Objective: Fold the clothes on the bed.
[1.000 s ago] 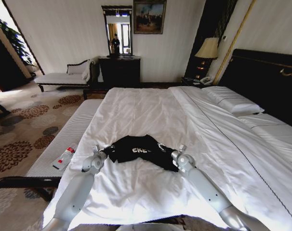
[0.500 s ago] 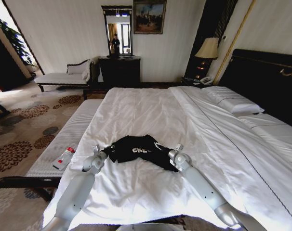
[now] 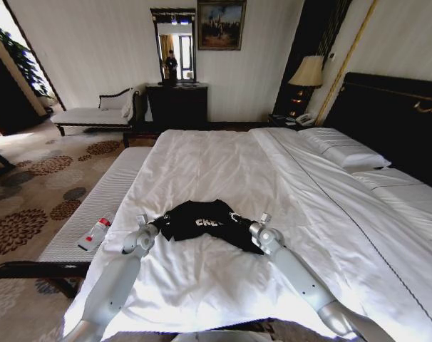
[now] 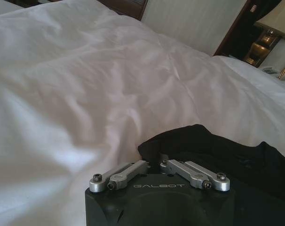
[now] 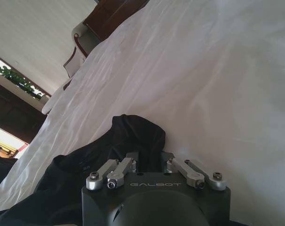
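1. Writing: "GALBOT" is moulded on both wrist housings. White lettering on the T-shirt (image 3: 205,221) chest is partly folded over; only fragments read.
2. Location: the black T-shirt lies bunched on the white duvet (image 3: 223,171), near the foot end of the bed (image 3: 387,107).
3. Left gripper (image 3: 152,224): at the shirt's left edge, fingers (image 4: 154,165) pressed together on a fold of the black fabric.
4. Right gripper (image 3: 246,219): at the shirt's right edge, fingers (image 5: 133,157) still closing on the cloth.
5. Clearance: open duvet extends beyond the shirt toward the pillow (image 3: 344,149). A bench (image 3: 102,203) runs along the bed's left edge, carrying a small bottle (image 3: 96,231).
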